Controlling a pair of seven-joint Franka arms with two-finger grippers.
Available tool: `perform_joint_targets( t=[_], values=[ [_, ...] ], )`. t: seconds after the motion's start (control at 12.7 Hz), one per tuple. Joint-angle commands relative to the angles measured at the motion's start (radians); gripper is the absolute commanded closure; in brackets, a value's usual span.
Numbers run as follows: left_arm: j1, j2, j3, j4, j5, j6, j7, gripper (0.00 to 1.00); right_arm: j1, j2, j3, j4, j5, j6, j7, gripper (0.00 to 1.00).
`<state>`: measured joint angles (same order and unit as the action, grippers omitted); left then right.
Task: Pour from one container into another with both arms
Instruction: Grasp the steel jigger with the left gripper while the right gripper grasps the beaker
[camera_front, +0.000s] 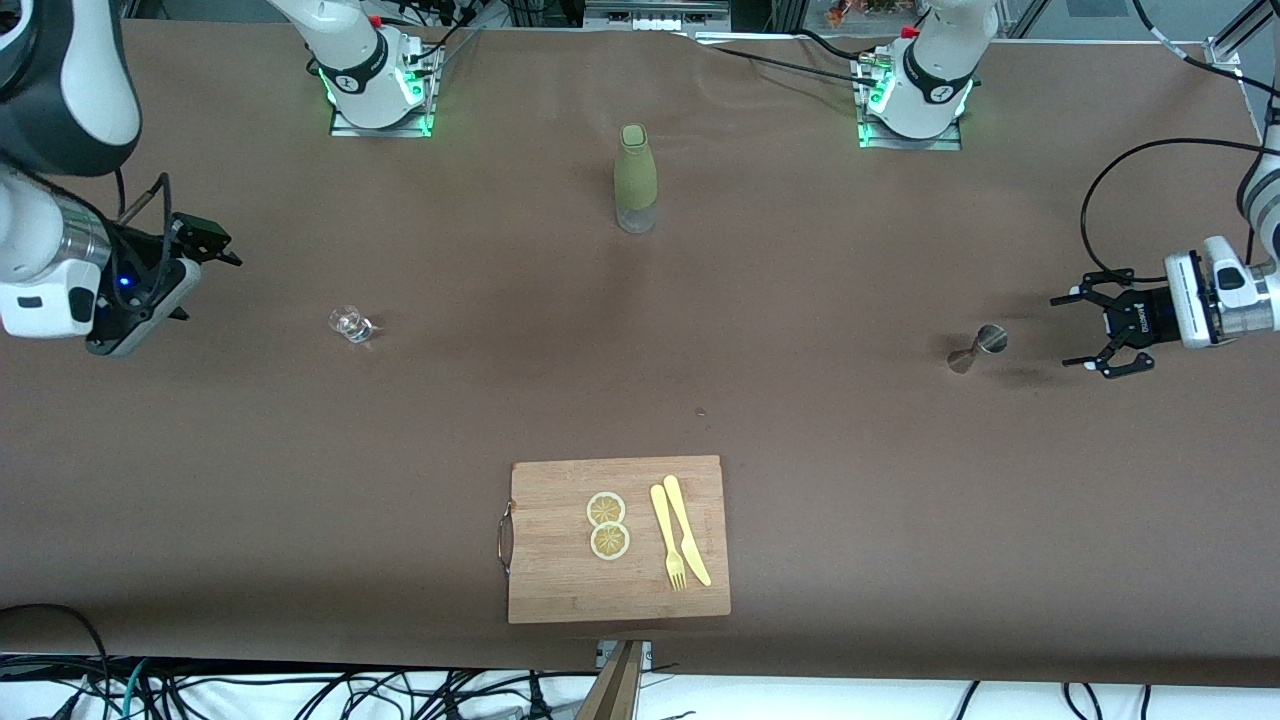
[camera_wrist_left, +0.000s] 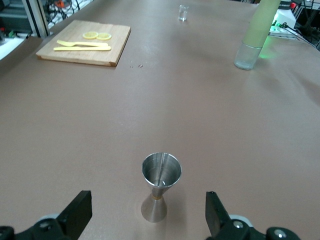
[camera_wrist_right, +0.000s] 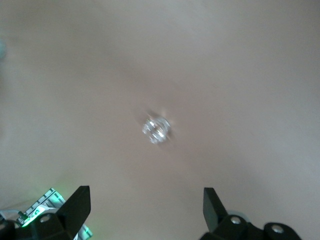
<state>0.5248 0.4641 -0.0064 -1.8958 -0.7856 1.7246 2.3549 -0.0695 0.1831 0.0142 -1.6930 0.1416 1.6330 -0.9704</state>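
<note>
A steel jigger (camera_front: 978, 349) stands upright toward the left arm's end of the table. My left gripper (camera_front: 1068, 331) is in the air short of it and open, and in the left wrist view the jigger (camera_wrist_left: 160, 185) stands just ahead of the gripper (camera_wrist_left: 148, 212), untouched. A small clear glass (camera_front: 351, 324) sits toward the right arm's end. My right gripper (camera_front: 205, 280) hangs in the air off to the side of the glass, open and empty. The right wrist view looks down on the glass (camera_wrist_right: 156, 128) from well above, past the gripper (camera_wrist_right: 146, 210).
A tall green bottle with a clear base (camera_front: 636, 178) stands mid-table between the two arm bases. Close to the front edge lies a wooden cutting board (camera_front: 560, 580) carrying two lemon slices (camera_front: 607, 525) and a yellow fork and knife (camera_front: 680, 543).
</note>
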Motion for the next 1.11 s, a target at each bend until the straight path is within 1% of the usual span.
perform_joint_targets(
  t=[0.0, 0.08, 0.16, 0.32, 0.4, 0.47, 0.63, 0.79, 1.03],
  values=[
    [0.021, 0.056, -0.007, -0.002, -0.043, -0.002, 0.124, 0.00, -0.084, 0.105, -0.017, 0.007, 0.207, 0.011, -0.288, 0.00],
    [0.021, 0.073, -0.007, -0.005, -0.061, -0.002, 0.153, 0.00, -0.090, 0.140, -0.045, 0.007, 0.269, 0.007, -0.376, 0.00],
    [0.021, 0.093, -0.007, -0.012, -0.084, -0.002, 0.190, 0.00, -0.108, 0.163, -0.059, 0.004, 0.321, -0.002, -0.446, 0.00],
    [0.021, 0.134, -0.007, -0.014, -0.100, -0.002, 0.227, 0.00, -0.170, 0.223, -0.060, 0.006, 0.427, -0.044, -0.610, 0.00],
    [0.021, 0.146, -0.007, -0.014, -0.103, -0.002, 0.239, 0.00, -0.197, 0.263, -0.060, 0.006, 0.490, -0.067, -0.681, 0.00],
    [0.021, 0.163, -0.007, -0.017, -0.125, -0.002, 0.262, 0.00, -0.222, 0.315, -0.060, 0.006, 0.531, -0.087, -0.753, 0.00],
    [0.015, 0.208, -0.007, -0.020, -0.179, 0.001, 0.322, 0.00, -0.242, 0.400, -0.060, 0.001, 0.617, -0.067, -0.957, 0.00],
    [0.009, 0.222, -0.007, -0.020, -0.198, 0.001, 0.325, 0.00, -0.257, 0.456, -0.060, 0.000, 0.650, -0.055, -1.068, 0.00],
    [-0.020, 0.254, -0.010, -0.022, -0.253, 0.004, 0.331, 0.00, -0.259, 0.536, -0.059, -0.007, 0.708, -0.021, -1.294, 0.00]
  ],
)
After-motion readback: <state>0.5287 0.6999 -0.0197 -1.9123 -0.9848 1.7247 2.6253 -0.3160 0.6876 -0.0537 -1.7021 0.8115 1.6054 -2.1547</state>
